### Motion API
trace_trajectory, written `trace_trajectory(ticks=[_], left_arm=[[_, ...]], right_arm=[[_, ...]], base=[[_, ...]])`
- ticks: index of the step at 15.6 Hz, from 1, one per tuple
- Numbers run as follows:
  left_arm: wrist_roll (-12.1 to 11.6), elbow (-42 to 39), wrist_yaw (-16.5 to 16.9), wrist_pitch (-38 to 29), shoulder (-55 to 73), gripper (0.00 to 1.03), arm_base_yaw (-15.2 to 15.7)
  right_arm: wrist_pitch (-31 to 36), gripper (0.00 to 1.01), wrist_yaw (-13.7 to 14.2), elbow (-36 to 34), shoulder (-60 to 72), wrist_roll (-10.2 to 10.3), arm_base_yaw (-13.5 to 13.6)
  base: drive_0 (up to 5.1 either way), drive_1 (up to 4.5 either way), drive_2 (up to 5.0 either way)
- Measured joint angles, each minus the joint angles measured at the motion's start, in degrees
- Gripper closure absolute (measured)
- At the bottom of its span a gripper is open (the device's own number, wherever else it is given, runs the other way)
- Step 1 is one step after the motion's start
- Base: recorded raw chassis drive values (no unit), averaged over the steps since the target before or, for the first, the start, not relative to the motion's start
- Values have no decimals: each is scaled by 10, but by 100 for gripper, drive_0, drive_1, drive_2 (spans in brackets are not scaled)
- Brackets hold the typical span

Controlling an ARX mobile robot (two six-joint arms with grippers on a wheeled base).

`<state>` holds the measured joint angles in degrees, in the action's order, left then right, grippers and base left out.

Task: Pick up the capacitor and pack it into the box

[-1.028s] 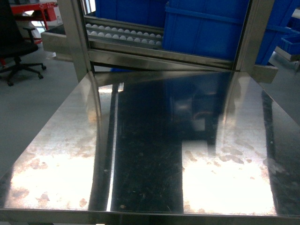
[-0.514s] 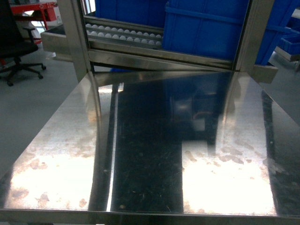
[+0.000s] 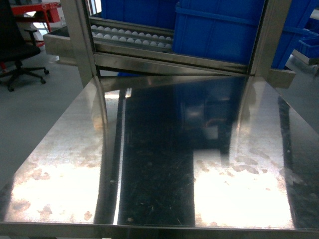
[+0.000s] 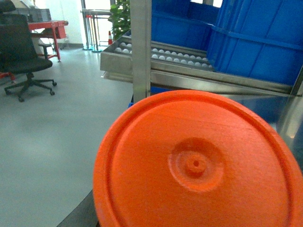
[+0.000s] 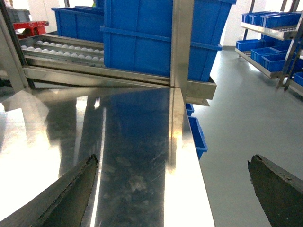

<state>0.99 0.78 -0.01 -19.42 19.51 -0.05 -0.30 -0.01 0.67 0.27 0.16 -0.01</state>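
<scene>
You see strong white glare on the steel desk point(image 3: 60, 164) in the head view, in two blown-out patches near the front edge, with a dark reflection between them. The orange disc point(image 4: 199, 165) fills the left wrist view, slightly soft. The right hand's fingertips point(image 5: 71, 194) look dark and blurred.

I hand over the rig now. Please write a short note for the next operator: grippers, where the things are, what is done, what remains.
Right gripper: open, empty, over the steel table.
Left gripper: closed on an orange disc that fills the left wrist view.
Box: in no view. Capacitor: most likely the orange disc.
Blue bins sit on the roller rack behind the table.
Done: capacitor picked.
Left: find box, pack capacitor.
</scene>
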Motion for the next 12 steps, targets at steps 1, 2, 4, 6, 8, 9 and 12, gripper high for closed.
trace_trajectory(ticks=[1, 2, 4, 6, 8, 9, 12], left_arm=[[0, 0, 0, 18, -15, 58, 0], [0, 0, 0, 28, -29, 58, 0], [0, 0, 0, 55, -55, 58, 0], [0, 0, 0, 75, -75, 58, 0], [0, 0, 0, 93, -92, 59, 0], [0, 0, 0, 118, -111, 59, 0], [0, 0, -1, 198, -191, 59, 0]], right_arm=[[0, 3, 0, 0, 0, 0, 0], [0, 3, 0, 0, 0, 0, 0], [0, 3, 0, 0, 0, 0, 0], [0, 3, 0, 0, 0, 0, 0], [0, 3, 0, 0, 0, 0, 0], [0, 3, 0, 0, 0, 0, 0], [0, 3, 0, 0, 0, 0, 0]], base=[[0, 0, 0], [0, 0, 0], [0, 0, 0], [0, 0, 0], [0, 0, 0], [0, 0, 0], [0, 0, 0]])
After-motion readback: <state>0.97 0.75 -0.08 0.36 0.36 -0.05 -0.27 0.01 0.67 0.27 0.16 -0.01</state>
